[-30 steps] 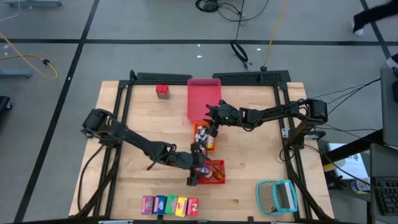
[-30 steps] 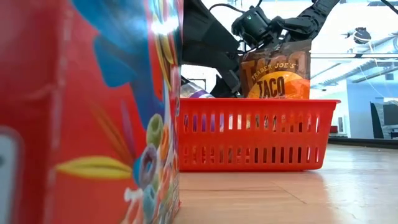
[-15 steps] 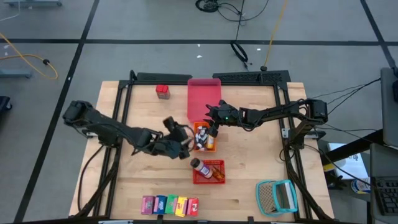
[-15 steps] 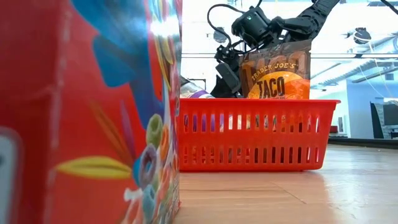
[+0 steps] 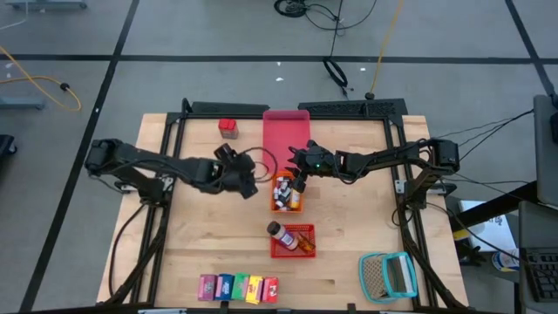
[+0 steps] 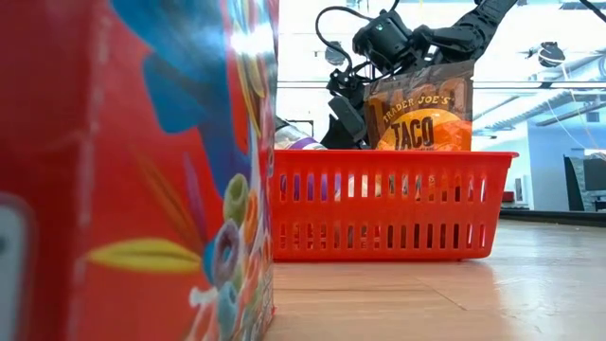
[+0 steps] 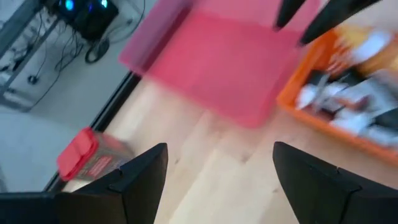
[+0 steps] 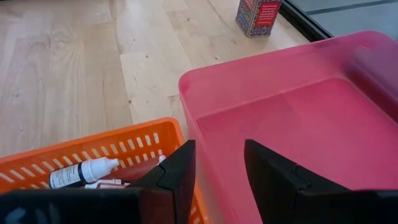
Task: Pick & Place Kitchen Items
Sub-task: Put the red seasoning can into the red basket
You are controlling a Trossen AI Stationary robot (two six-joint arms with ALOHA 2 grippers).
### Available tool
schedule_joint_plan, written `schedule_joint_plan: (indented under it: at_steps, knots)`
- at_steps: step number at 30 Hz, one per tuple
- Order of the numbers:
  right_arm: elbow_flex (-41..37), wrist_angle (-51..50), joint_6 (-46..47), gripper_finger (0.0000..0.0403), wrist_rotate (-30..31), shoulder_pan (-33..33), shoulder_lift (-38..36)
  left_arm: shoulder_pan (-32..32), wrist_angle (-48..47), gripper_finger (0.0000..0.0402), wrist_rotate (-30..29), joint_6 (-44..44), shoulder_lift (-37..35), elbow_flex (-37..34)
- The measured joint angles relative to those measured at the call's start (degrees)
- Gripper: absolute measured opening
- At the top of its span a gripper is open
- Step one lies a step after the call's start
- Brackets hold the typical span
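Note:
In the high view my left gripper (image 5: 250, 183) hovers open over bare table, left of the orange basket (image 5: 296, 205), with nothing between its fingers (image 7: 219, 149). My right gripper (image 5: 296, 167) hangs open (image 8: 219, 146) over the orange basket's far end, where it meets the pink tray (image 5: 286, 131). Tiny white-capped bottles (image 8: 84, 172) lie in the orange basket. A dark-capped bottle (image 5: 277, 231) lies at the left end of the red basket (image 5: 301, 249). The small red container (image 5: 228, 129) stands near the far edge. A row of small cartons (image 5: 238, 286) stands at the near edge.
A teal-framed mesh item (image 5: 388, 275) lies at the near right corner. In the low view a red carton (image 6: 133, 170) fills the left side, and an orange taco packet (image 6: 421, 118) stands up behind the red basket's wall (image 6: 393, 204). Bare wood lies left of the baskets.
My left gripper has drawn up and away from the red basket, moving toward the far and left to a spot beside the orange basket. The dark-capped bottle now lies in the red basket where the gripper had been. My right arm has kept still.

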Motion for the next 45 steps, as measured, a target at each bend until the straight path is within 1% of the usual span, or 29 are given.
schedule_joint_plan:
  at_steps: [5,7,9,15,24,29,32,37,41,45]
  knots:
    - [0.0,0.0,0.0,0.0132,0.0,0.0,0.0,6.1,-1.9,0.0294,4.1,5.2,-1.3,0.1]
    - [0.0,0.0,0.0,0.0132,0.0,0.0,0.0,9.0,-4.2,0.0294,4.5,7.2,-1.7,-0.1]
    - [0.0,0.0,0.0,0.0132,0.0,0.0,0.0,12.3,-3.7,0.0294,5.6,10.2,-2.1,0.1]
    - [0.0,0.0,0.0,0.0132,0.0,0.0,0.0,22.1,-3.8,0.0294,16.2,20.8,-1.9,0.0]
    - [0.0,0.0,0.0,0.0132,0.0,0.0,0.0,33.2,-3.5,0.0294,25.4,32.8,-1.8,0.0]
    - [0.0,0.0,0.4,0.0132,0.0,0.0,0.0,37.1,-1.8,0.0294,25.5,38.7,-1.8,0.0]
    - [0.0,0.0,1.2,0.0132,0.0,0.0,0.0,39.4,-1.0,0.0294,25.6,40.7,-1.8,0.0]
    - [0.0,0.0,1.5,0.0132,0.0,0.0,0.0,42.7,0.6,0.0294,27.3,43.1,-0.8,0.0]
    - [0.0,0.5,1.5,0.0132,0.0,0.0,0.0,45.0,1.4,0.0294,30.0,46.1,0.7,0.0]
    - [0.0,0.9,1.5,0.0132,0.0,0.0,0.0,46.3,3.3,0.0294,29.8,48.8,2.0,0.0]
